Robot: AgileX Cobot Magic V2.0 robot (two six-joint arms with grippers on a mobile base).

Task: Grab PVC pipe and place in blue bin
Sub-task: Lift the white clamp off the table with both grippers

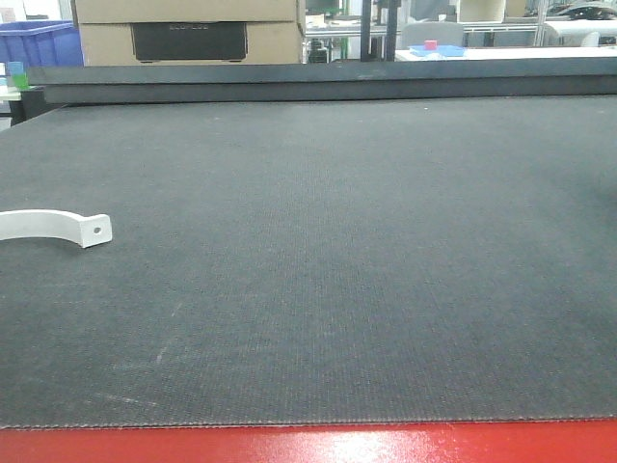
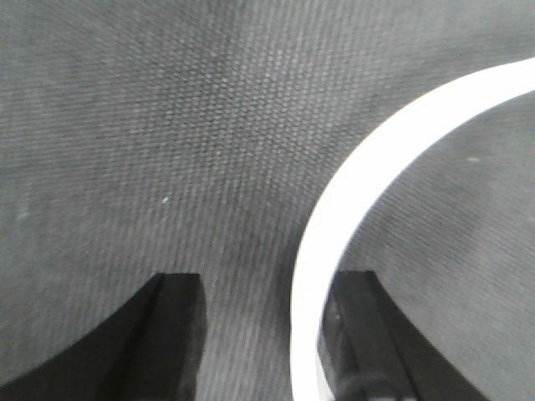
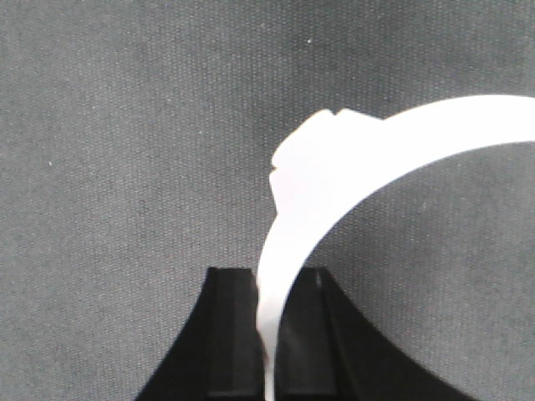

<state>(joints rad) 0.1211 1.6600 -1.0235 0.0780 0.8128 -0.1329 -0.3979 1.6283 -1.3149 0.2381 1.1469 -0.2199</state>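
Observation:
A white curved PVC pipe [image 1: 58,224] lies on the dark mat at the left edge of the front view, its tab with one hole pointing right. Neither gripper shows in that view. In the left wrist view my left gripper [image 2: 267,280] stands open low over the mat, and a white arched strip [image 2: 351,192] runs between its fingers, close against the right finger [image 2: 359,317]. My right gripper [image 3: 267,271] is shut on the end of a white arched strip [image 3: 334,175] that rises from the jaws and bends right. A blue bin [image 1: 39,43] stands beyond the table's far left corner.
The dark mat [image 1: 337,270] covers the table, with a red edge [image 1: 308,444] at the front. A raised dark ledge [image 1: 318,82] runs along the back. Cardboard boxes [image 1: 188,29] stand behind it, and a small blue tray [image 1: 436,50] sits far back right.

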